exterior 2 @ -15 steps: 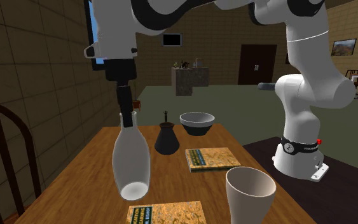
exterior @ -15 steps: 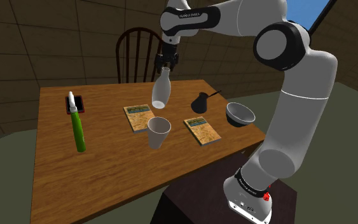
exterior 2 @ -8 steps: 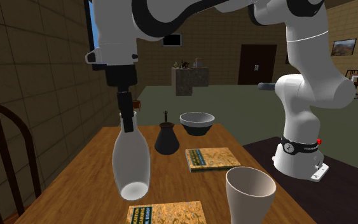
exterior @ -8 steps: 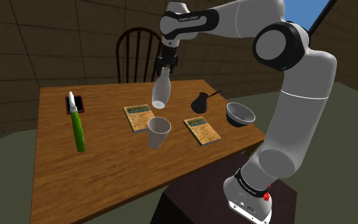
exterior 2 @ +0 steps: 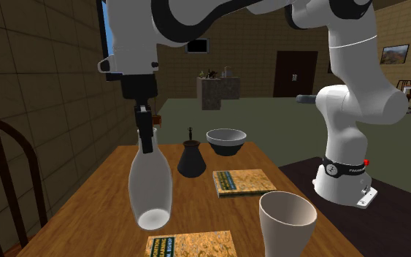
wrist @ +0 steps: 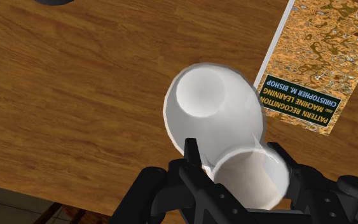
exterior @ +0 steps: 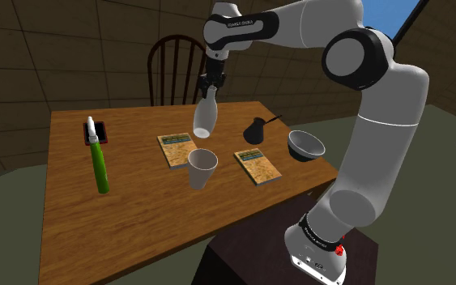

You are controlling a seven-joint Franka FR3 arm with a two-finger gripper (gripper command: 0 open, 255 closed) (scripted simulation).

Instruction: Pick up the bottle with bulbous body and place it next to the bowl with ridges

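Note:
The white bottle with a bulbous body (exterior: 205, 120) stands on the wooden table (exterior: 129, 210), towards its far edge. My black gripper (exterior: 210, 87) comes down from above and is shut on the bottle's narrow neck. In the second exterior view the gripper (exterior 2: 147, 142) clasps the top of the bottle (exterior 2: 151, 186). The wrist view looks down along the bottle (wrist: 212, 114), with the gripper (wrist: 238, 167) around its neck. The grey ridged bowl (exterior: 305, 144) sits near the table's corner by the arm's stand, and in the second exterior view the bowl (exterior 2: 226, 141) lies beyond the bottle.
A white cup (exterior: 202, 166) stands just in front of the bottle, between two books (exterior: 177, 149) (exterior: 257, 165). A black long-handled pot (exterior: 257, 129) sits between bottle and bowl. A green-handled tool (exterior: 99, 162) lies at the shoulder view's left. A wooden chair (exterior: 173, 69) stands behind the table.
The gripper's fingers were apart around the bottle's neck and have now shut on it. The hand sank slightly. The bottle has not moved.

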